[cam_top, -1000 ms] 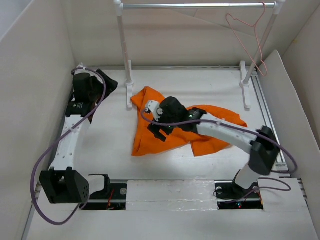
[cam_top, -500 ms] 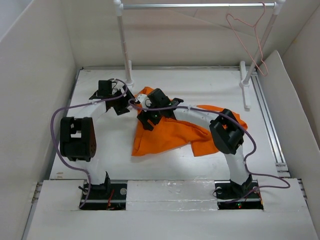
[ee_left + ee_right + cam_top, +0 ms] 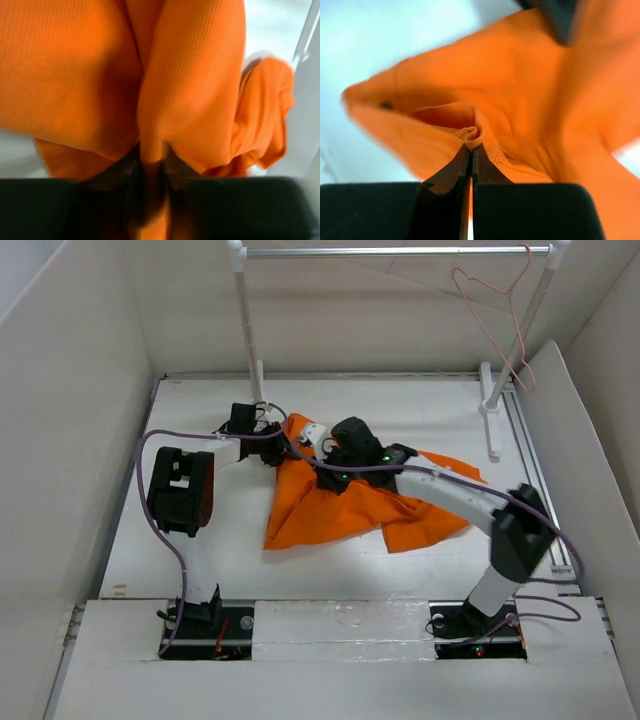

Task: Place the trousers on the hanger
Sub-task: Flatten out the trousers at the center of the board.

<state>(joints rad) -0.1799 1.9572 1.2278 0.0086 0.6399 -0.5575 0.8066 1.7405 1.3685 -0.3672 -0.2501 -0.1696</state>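
Orange trousers (image 3: pixel 340 510) lie crumpled on the white table, their far end bunched near the rail's left post. My left gripper (image 3: pixel 281 444) is shut on a fold of the trousers (image 3: pixel 190 90) at that far left edge; cloth runs between its fingers (image 3: pixel 175 162). Just to the right, my right gripper (image 3: pixel 327 462) is shut on the ribbed waistband (image 3: pixel 479 137) of the trousers (image 3: pixel 545 100). The pale pink wire hanger (image 3: pixel 492 312) hangs from the right end of the rail, well away from both grippers.
A silver rail (image 3: pixel 390 251) on two white posts (image 3: pixel 247 325) spans the back of the table. White walls (image 3: pixel 70 420) enclose both sides. A metal track (image 3: pixel 535 475) runs along the right edge.
Both grippers were open and have shut on the trousers' far end. The left arm swung from the far left corner to the garment; the right gripper is close to where it was.
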